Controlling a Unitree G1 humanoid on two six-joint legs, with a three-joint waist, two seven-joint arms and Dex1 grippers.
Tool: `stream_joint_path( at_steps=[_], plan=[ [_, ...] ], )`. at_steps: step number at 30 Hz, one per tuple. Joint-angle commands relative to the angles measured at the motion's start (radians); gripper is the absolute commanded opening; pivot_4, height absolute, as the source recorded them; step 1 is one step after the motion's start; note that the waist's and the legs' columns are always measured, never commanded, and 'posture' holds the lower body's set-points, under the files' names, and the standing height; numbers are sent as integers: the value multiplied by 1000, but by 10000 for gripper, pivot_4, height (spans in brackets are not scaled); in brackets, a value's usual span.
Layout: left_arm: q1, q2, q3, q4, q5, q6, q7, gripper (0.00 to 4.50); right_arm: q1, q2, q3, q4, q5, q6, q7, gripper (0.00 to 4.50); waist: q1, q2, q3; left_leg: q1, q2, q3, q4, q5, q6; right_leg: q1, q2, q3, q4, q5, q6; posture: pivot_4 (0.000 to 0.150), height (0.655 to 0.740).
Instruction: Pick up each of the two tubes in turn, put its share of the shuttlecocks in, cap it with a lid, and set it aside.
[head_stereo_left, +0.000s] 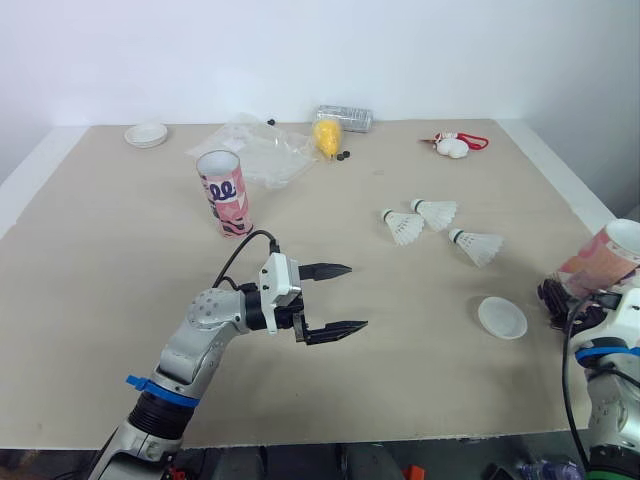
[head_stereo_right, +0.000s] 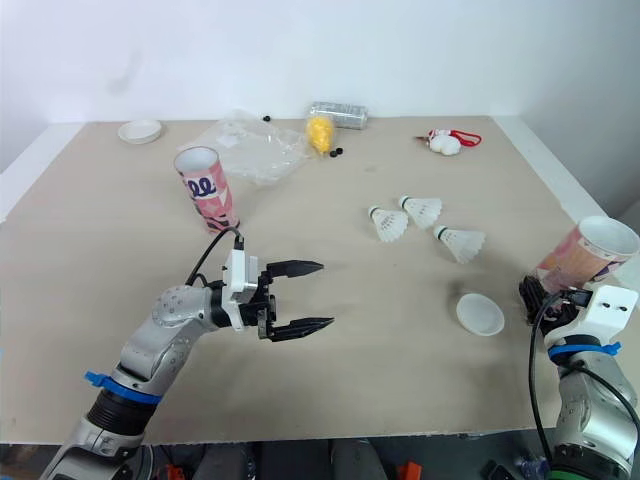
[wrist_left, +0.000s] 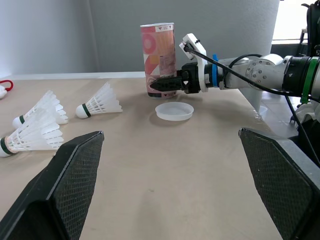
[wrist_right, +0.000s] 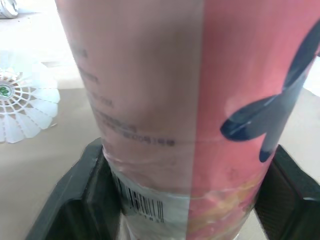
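Shuttlecocks (head_stereo_right: 462, 243) are lying on the table (head_stereo_right: 420, 390) between the arms, nearer the right jaws, which are gripping one upright tube (head_stereo_right: 585, 252) at the right edge. Left jaws are hanging spread and empty; the other tube (head_stereo_right: 207, 190) is standing upright beyond them.

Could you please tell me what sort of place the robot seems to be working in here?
Probably a robotics lab or test room, not a home: a large beige tabletop against plain white walls, staged with task props, three white plastic shuttlecocks and a pink cardboard tube.
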Motion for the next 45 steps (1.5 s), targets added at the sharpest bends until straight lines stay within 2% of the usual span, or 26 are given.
stream_joint_path(
  at_steps=[1,24,29,32,35,38,40,45],
  plan=[
    [-3,-6,8,-10,-14,-15,-1,45000,-2,-29,-8,-14,7,-3,6,44473,0,0,0,0,0,0,0,0,0,0,0,0,0,0,0,1500,7400],
    [-49,-13,1,73,-15,-19,-59,45000,271,29,-69,-469,129,189,-58,44473,2,0,0,0,0,0,-1,0,0,0,0,0,0,-1,-1,1500,7400],
    [-68,-17,6,117,-11,-32,-79,45000,420,22,-76,-647,193,257,2,44473,3,0,0,0,0,0,-1,0,0,-1,0,0,0,-2,-1,1500,7400],
    [-75,-17,8,139,-6,-44,-91,45000,500,-11,-132,-726,249,287,57,44473,3,0,0,-1,0,-1,-1,0,0,-1,0,0,0,-2,-1,1500,7400],
    [-76,-16,13,148,-4,-52,-92,45000,552,-46,-162,-775,294,292,139,44473,2,-1,1,-1,-1,0,-1,0,0,-1,-1,0,0,-2,-1,1500,7400],
    [-76,-11,27,158,7,-58,-73,45000,599,-97,-159,-834,351,274,298,44473,2,-1,1,0,0,0,-1,0,0,-1,-1,0,0,-2,-1,1500,7400],
    [-71,-4,43,165,22,-64,-43,45000,589,-148,-100,-860,347,246,408,44473,0,-2,1,0,0,-1,-1,0,0,-1,-1,-1,0,-2,-1,1500,7400],
    [-39,5,84,147,68,-64,77,45000,351,-206,174,-778,219,168,487,44473,-6,-8,5,1,0,-1,1,0,0,0,-1,-1,0,1,-2,1500,7400]
  ],
)
